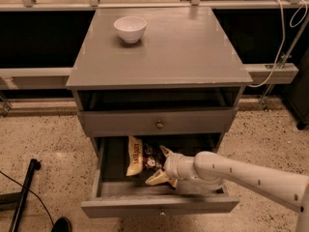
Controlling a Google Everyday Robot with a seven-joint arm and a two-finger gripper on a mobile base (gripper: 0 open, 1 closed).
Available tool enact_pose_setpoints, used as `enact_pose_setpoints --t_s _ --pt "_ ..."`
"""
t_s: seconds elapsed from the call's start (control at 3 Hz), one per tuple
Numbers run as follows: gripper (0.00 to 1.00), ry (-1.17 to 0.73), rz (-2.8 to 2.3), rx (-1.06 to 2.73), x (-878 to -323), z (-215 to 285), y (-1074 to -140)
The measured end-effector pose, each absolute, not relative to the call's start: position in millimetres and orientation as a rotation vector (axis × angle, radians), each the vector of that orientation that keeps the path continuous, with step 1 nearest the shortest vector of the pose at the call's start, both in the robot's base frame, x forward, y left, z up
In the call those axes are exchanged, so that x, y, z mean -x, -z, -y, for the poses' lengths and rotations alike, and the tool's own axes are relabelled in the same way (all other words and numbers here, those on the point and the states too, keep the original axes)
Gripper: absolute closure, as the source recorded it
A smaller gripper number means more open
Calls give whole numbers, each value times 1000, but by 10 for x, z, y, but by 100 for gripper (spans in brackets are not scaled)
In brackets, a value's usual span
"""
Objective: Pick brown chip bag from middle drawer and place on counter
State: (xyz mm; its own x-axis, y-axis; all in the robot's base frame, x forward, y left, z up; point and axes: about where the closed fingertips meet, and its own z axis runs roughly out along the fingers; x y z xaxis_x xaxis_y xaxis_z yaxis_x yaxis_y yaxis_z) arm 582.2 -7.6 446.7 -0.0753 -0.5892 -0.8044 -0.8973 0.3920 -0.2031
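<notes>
The middle drawer [159,205] stood pulled out from the grey cabinet, its plain front panel facing the camera. Inside it, the brown chip bag [136,157] lay flat on the drawer floor, its cream-yellow end toward the left and its dark brown end toward the right. The gripper [156,165] was down in the drawer at the bag's brown end, reaching in from the right on the white arm [241,173]. Its two pale fingers [165,152] were spread apart, one above and one below the bag's dark end; whether they touched the foil could not be told. The counter [183,47] above held only a white bowl [130,29] near its back left corner, well apart from the bag.
</notes>
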Motion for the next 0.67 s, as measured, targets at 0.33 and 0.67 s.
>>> enact_pose_setpoints --t_s 0.33,0.67 --pt "22 -487 -1769 1238 -5888 52 -4312" --pt "46 -588 -1709 1140 -5926 6 -4355"
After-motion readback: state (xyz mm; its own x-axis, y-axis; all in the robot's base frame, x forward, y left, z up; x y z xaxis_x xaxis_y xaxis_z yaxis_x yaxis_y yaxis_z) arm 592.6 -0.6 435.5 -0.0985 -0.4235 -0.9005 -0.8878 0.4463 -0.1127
